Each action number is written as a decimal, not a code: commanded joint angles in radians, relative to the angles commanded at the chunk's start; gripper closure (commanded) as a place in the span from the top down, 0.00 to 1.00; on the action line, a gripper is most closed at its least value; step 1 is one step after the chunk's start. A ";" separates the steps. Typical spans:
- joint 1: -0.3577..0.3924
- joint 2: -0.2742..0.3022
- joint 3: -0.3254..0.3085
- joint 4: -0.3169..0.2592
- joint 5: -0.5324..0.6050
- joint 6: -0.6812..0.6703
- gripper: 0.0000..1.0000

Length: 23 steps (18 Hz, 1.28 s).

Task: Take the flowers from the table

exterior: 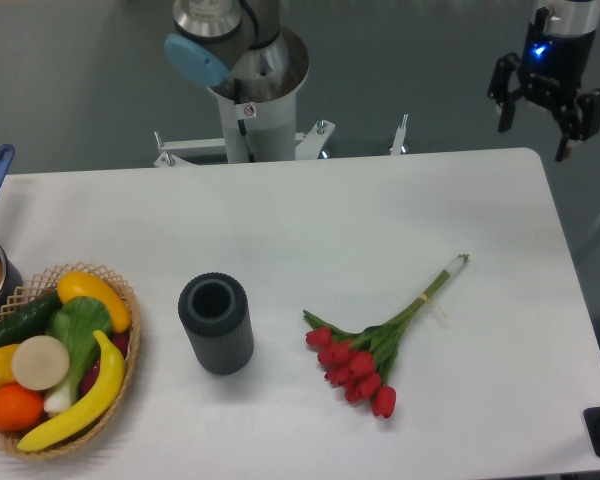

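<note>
The gripper [536, 125] hung wide and empty, well away from the flowers [380, 345]; gripping the thin stems off-centre could let them slip.

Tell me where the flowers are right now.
The flowers lie flat on the table, right of centre toward the near edge in the camera view, blooms nearest the dark ribbed cylinder on their left. The open tool hangs far off, top right.
</note>
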 joint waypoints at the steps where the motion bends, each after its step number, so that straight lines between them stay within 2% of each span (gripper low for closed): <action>1: 0.000 0.000 -0.002 0.005 0.002 0.000 1.00; 6: -0.011 -0.002 -0.002 -0.002 -0.005 -0.031 1.00; 9: -0.020 0.002 -0.038 0.012 -0.011 -0.125 1.00; 14: -0.035 -0.005 -0.043 0.025 -0.021 -0.225 1.00; 16: -0.041 -0.011 -0.052 0.037 -0.023 -0.261 1.00; 23: -0.141 -0.064 -0.095 0.124 -0.026 -0.396 1.00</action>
